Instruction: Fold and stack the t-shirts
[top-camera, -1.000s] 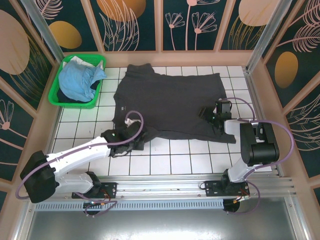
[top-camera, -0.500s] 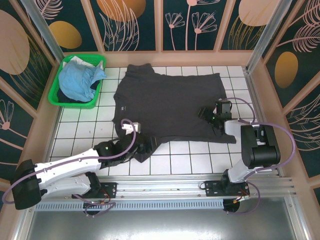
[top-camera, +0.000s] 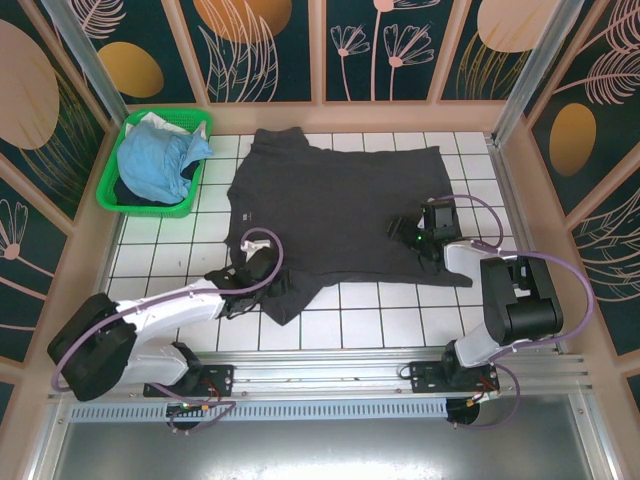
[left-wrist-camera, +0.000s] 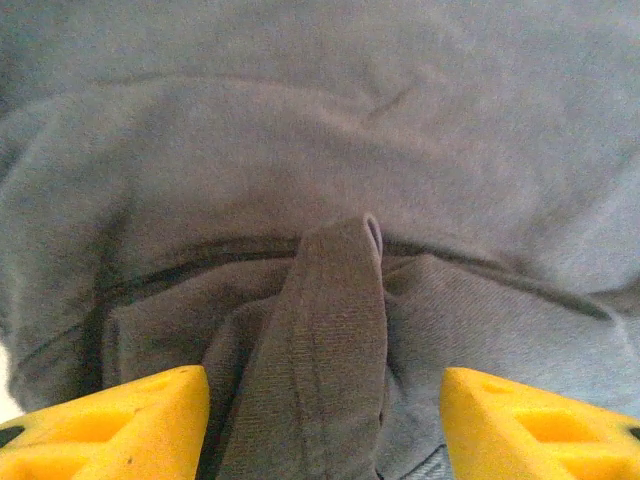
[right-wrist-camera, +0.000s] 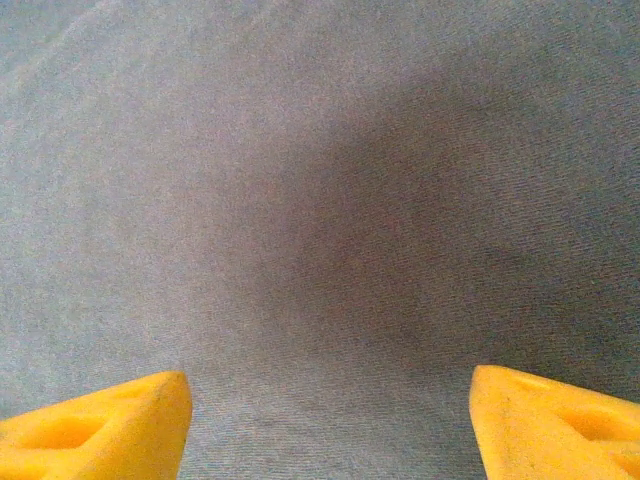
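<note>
Top external view: the plain charcoal-grey cloth t-shirt (top-camera: 340, 205) lay spread on the white-tiled tabletop (top-camera: 380, 310), left fingers (left-wrist-camera: 100, 420) apart astride its bunched fold (left-wrist-camera: 335, 340), right fingers (right-wrist-camera: 90, 425) apart above flat cloth, where a shallow pinch risked slipping off.

A white gridded table (top-camera: 380, 315) is observed. A dark grey t-shirt (top-camera: 340, 205) is spread flat over its middle, the near-left corner bunched. A green basket (top-camera: 146, 210) is set at the far-left corner.
</note>
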